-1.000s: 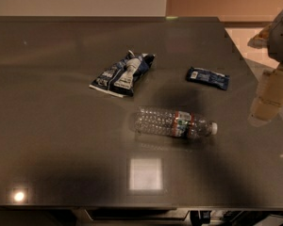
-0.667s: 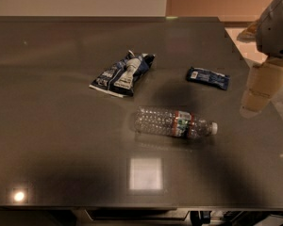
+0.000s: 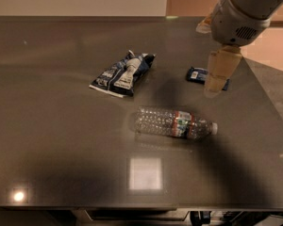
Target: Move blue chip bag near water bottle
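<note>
The blue chip bag (image 3: 123,73) lies crumpled on the dark table, left of centre, dark navy with white panels. The water bottle (image 3: 174,123) lies on its side below and to the right of it, white cap pointing right, with a red, green and white label band. The two are apart by only a small gap. My gripper (image 3: 216,81) hangs from the arm at the upper right, above the table and in front of the small blue bar. It holds nothing and is well right of the chip bag.
A small flat bright-blue wrapped bar (image 3: 197,75) lies at the right, partly hidden behind the gripper. The table's right edge (image 3: 266,102) runs diagonally close by. A square light reflection (image 3: 144,173) shows near the front edge.
The arm and gripper have moved left and inward over the table, from the right edge to in front of the blue bar. The bag, bottle and bar have not moved.
</note>
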